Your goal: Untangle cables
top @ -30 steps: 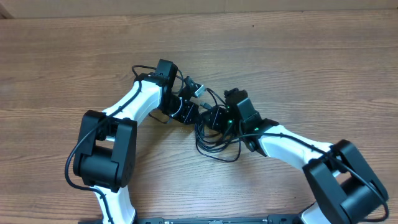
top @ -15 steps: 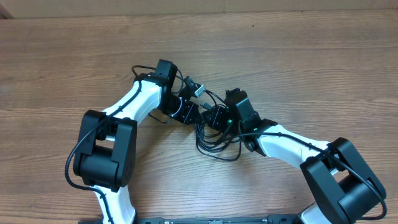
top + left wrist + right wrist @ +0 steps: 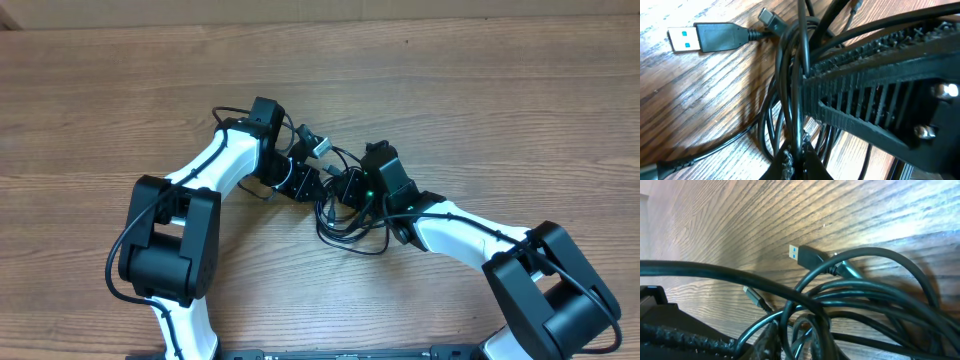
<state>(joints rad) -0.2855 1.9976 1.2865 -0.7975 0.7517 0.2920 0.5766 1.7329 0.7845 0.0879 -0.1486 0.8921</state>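
Observation:
The cables (image 3: 347,228) are thin black cords tangled in loops on the wooden table between my two grippers. A blue-tongued USB plug (image 3: 705,37) and a smaller silver plug (image 3: 771,19) lie free at the far side of the tangle. My left gripper (image 3: 801,161) is shut on one strand that runs up from its tips; from overhead the left gripper (image 3: 302,183) sits at the tangle's left edge. My right gripper (image 3: 797,342) is closed round a bundle of looped strands, and overhead the right gripper (image 3: 341,190) almost touches the left one. The same USB plug (image 3: 805,255) lies beyond the loops.
The right gripper's ribbed black finger (image 3: 880,85) crosses close in front of the left wrist camera. Thicker black cords run along both white arms (image 3: 210,165). Bare wooden table (image 3: 480,90) surrounds the tangle on all sides.
The right gripper's jaws have closed in on the looped strands. The lower loops of the tangle have drawn in slightly. Both arms have barely moved.

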